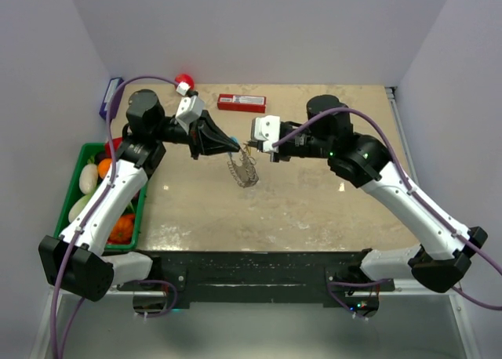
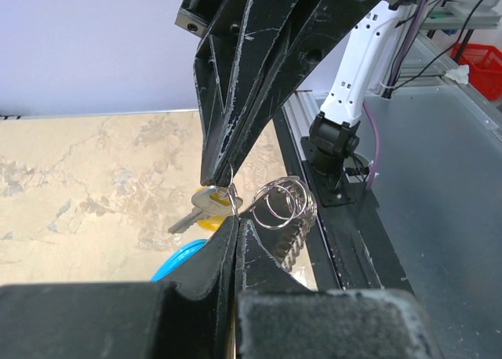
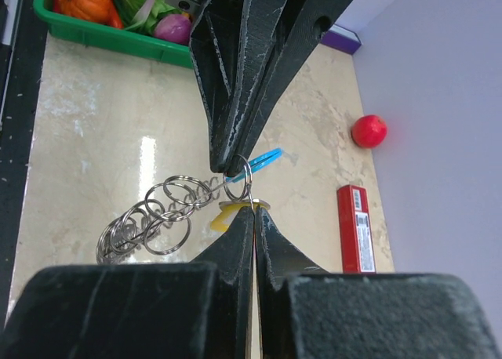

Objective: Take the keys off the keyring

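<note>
Left gripper (image 2: 225, 202) and right gripper (image 3: 240, 186) both pinched shut, tip to tip, on the top ring of the keyring (image 3: 129, 232); the chain hangs slack below the fingertips; the keys (image 3: 227, 216) (one brass-yellow piece) sit just beside the right tips. Judgement: keep one gripper as a fixed anchor; have the other walk the key round the split coil in small twists, without yanking. I cannot tell which jaws bear on the key itself.

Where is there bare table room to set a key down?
Bare: between the hanging keyring and the black base rail, and the far right corner. Crowded: where the left end effector and right end effector grip the keyring, and by the green bin.
</note>
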Robot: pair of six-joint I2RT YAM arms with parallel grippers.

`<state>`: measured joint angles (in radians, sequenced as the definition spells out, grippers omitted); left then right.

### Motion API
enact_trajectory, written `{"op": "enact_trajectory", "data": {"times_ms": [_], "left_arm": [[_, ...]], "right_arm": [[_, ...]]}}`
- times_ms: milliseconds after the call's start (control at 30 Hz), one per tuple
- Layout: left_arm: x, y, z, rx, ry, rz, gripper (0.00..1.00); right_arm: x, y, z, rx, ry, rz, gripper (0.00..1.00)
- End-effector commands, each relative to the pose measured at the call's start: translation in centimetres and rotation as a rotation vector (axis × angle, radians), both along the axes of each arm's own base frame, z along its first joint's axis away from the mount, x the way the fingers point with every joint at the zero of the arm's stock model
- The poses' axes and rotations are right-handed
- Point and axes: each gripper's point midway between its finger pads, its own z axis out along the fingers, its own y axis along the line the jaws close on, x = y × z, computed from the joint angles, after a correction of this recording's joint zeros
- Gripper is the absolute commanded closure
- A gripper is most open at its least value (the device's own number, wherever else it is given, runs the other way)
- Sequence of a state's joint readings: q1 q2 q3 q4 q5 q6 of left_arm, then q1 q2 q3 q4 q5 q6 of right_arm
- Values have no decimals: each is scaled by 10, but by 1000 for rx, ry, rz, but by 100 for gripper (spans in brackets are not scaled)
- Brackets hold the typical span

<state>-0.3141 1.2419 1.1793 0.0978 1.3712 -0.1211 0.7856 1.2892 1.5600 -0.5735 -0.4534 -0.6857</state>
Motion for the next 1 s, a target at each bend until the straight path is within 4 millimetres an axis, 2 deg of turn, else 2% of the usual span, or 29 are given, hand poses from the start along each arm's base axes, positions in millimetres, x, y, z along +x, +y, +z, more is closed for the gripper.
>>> {"op": "enact_trajectory", "data": {"times_ms": [0, 267, 433, 533, 633, 767, 933, 967], "left_arm": [[-3, 2, 4, -9, -14, 5, 100], [5, 2, 4, -10, 4, 50, 100], [8, 2, 5, -5, 12, 85, 100], [20, 4, 6, 11, -16, 162, 100], [31, 7, 4, 34, -16, 241, 100], [47, 13, 7, 63, -91, 351, 100], [45, 8, 6, 115, -165, 385, 100], [50, 8, 4, 138, -211, 413, 100]], "right_arm": [[5, -3, 32, 34, -93, -31, 100], [5, 9, 24, -12, -111, -24, 100], [8, 11, 26, -21, -130, -41, 100], [8, 13, 26, -27, -136, -41, 100], [8, 14, 16, -73, -154, -43, 100], [11, 11, 7, -112, -182, -65, 100], [17, 10, 0, -129, -199, -100, 100], [18, 10, 2, -121, -205, -107, 100]]}}
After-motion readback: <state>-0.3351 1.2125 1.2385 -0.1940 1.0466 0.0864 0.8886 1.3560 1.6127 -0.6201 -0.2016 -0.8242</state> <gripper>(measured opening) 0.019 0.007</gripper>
